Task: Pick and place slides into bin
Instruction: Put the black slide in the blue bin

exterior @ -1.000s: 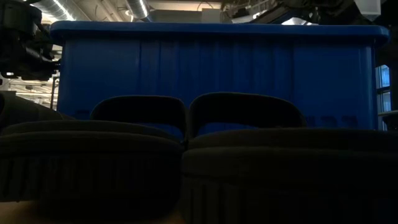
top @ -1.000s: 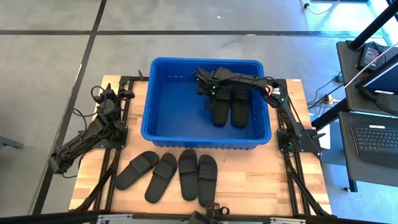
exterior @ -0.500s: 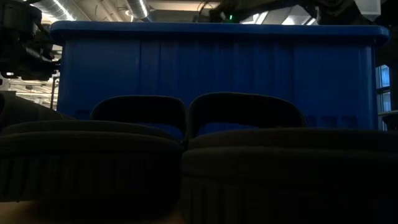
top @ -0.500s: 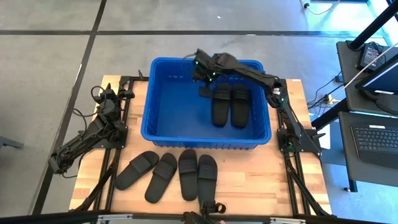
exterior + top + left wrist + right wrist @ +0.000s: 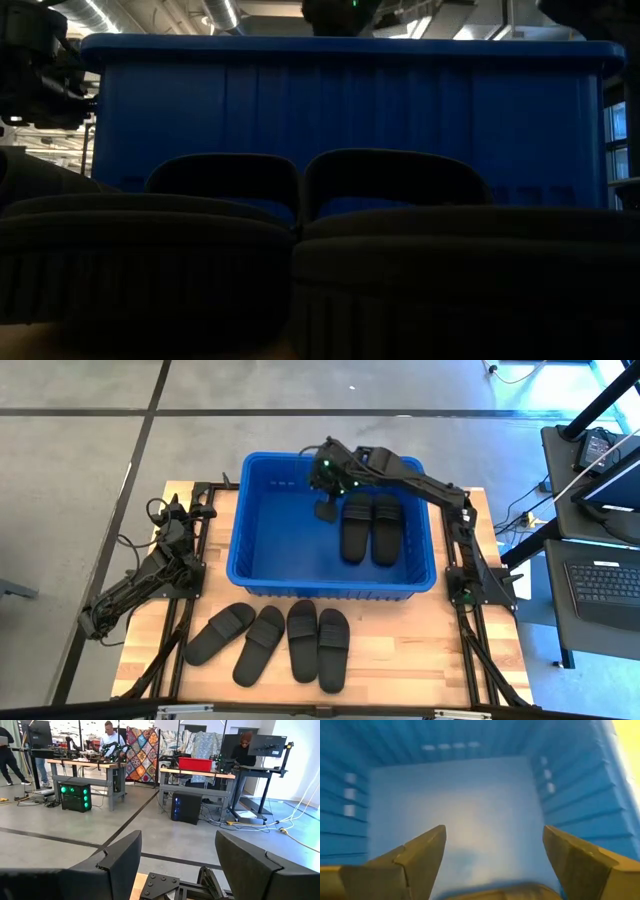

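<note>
The blue bin (image 5: 262, 530) stands at the table's middle, and its near wall fills the low view (image 5: 340, 120). Two black slides (image 5: 372, 528) lie side by side, soles down, on its floor at the right. Several more slides (image 5: 270, 642) lie in a row on the table in front of the bin; two of them fill the low view's foreground (image 5: 150, 260). My right gripper (image 5: 327, 508) hangs open and empty over the bin's far middle, left of the two slides; its wrist view (image 5: 492, 855) looks down at the bare floor. My left gripper (image 5: 177, 865) is open, parked at the table's left (image 5: 175, 525).
Black frame rails (image 5: 190, 605) run along both sides of the table. The bin's left half (image 5: 280, 540) is bare floor. A desk with a keyboard (image 5: 600, 580) stands off the table's right. People and workbenches (image 5: 110, 740) show far behind in the room.
My right gripper has gone up from the two slides in the bin and a little toward the bin's far left; its arm now shows above the bin's rim in the low view. The two slides have stayed where they were.
</note>
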Controlling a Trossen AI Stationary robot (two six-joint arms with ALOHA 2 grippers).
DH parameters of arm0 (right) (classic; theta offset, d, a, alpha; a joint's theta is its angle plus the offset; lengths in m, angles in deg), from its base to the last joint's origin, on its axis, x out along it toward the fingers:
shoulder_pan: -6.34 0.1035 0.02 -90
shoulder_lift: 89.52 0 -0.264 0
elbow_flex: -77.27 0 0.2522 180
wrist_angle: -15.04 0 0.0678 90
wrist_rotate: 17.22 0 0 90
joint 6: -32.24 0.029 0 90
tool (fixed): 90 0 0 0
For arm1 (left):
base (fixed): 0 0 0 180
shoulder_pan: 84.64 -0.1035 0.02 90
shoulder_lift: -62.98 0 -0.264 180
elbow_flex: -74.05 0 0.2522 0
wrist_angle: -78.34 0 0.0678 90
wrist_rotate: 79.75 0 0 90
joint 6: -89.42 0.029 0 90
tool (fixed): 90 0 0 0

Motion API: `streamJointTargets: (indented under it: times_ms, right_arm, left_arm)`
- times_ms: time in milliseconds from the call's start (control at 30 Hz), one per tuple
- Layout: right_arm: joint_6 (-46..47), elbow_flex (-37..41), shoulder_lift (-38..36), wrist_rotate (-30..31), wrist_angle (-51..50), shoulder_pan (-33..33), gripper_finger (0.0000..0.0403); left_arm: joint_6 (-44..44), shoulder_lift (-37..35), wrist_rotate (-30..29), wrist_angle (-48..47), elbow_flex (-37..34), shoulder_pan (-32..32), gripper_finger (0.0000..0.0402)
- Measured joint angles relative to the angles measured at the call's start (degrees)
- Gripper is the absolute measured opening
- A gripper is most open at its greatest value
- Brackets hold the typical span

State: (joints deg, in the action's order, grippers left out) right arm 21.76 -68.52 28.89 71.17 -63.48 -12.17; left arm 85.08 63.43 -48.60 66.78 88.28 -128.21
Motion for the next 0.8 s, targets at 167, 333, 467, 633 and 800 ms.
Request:
streamJointTargets:
  times_ms: [167, 333, 467, 633, 800]
  right_arm:
    - [2.82, 0.02, -0.23, 0.00, -0.33, 5.87, 0.0332]
    - [3.00, 0.02, -0.46, 0.77, -1.31, 12.24, 0.0332]
    - [4.50, 0.04, -0.91, 3.75, -3.92, 17.27, 0.0332]
    - [10.54, 0.04, -1.23, 10.61, -7.89, 23.62, 0.0332]
    - [18.10, 0.04, -1.29, 12.23, -10.73, 30.52, 0.0332]
  left_arm:
    - [0.00, 0.00, 0.00, 0.00, 0.00, 0.00, 0.0248]
    - [0.00, 0.00, 0.00, 0.00, 0.00, 0.00, 0.0248]
    - [0.00, 0.00, 0.01, 0.02, 0.00, 0.00, 0.0248]
    - [0.00, 0.00, 0.02, 0.02, 0.00, 0.00, 0.0248]
    - [0.00, 0.00, 0.01, 0.02, 0.00, 0.00, 0.0248]
